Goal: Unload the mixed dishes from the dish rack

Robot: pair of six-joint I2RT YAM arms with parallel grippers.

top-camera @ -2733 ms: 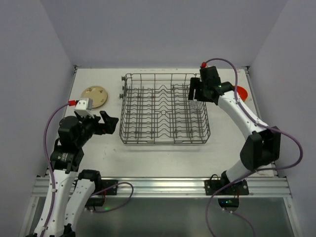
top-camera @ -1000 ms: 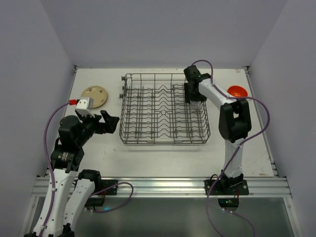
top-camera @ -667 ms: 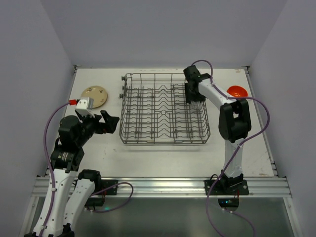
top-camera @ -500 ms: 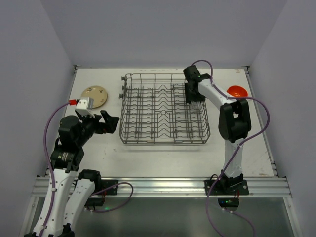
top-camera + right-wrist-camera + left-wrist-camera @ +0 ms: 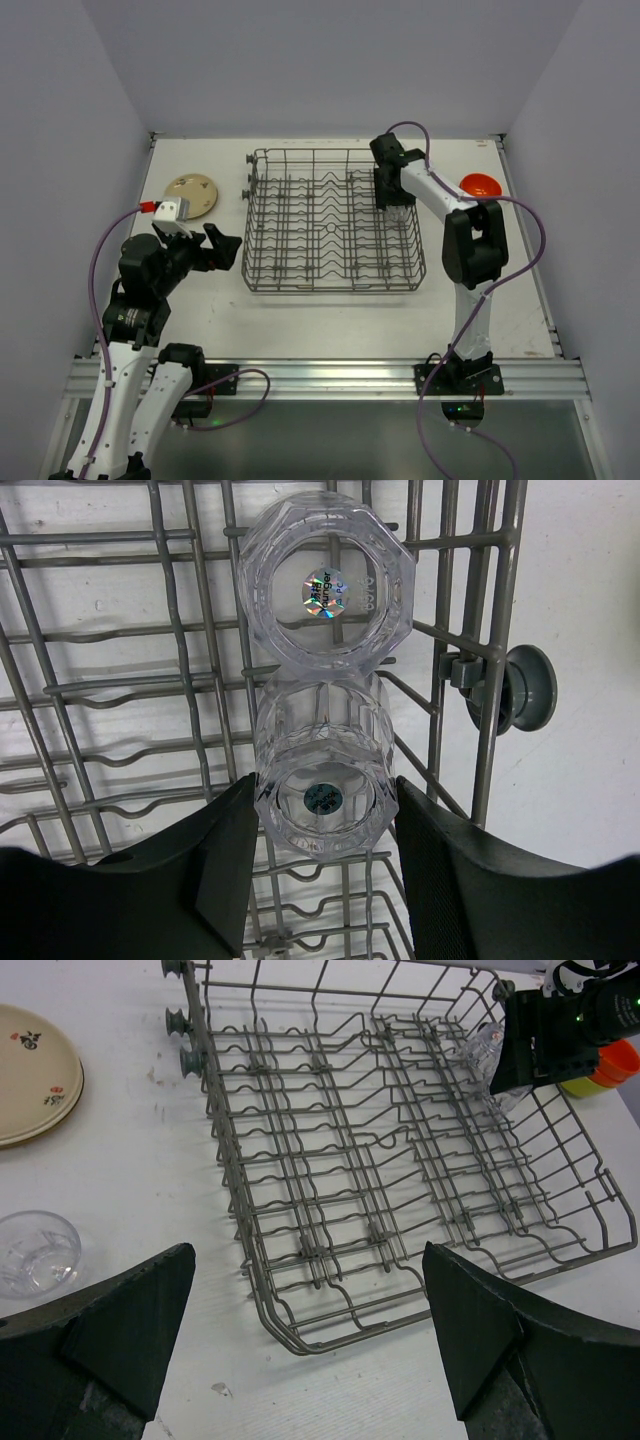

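Observation:
The grey wire dish rack [image 5: 330,288] stands mid-table and holds two clear glasses near its far right corner. My right gripper [image 5: 389,196] reaches down into that corner. In the right wrist view its fingers [image 5: 225,855] press both sides of the nearer glass [image 5: 322,780], which lies tilted on the tines; the other glass [image 5: 326,585] rests just beyond it, touching it. My left gripper [image 5: 225,250] hovers open left of the rack, and its view shows the rack [image 5: 215,1160] ahead with nothing between the fingers.
A beige patterned plate [image 5: 190,193] lies at the far left, and a clear glass [image 5: 35,1252] stands on the table near it. Right of the rack sits an orange bowl [image 5: 480,185], stacked on a yellow-green one [image 5: 585,1085]. Walls close in on three sides.
The right arm has swung from above the rack's right edge down into its corner, and its jaws have narrowed onto the glass. The left arm has not moved.

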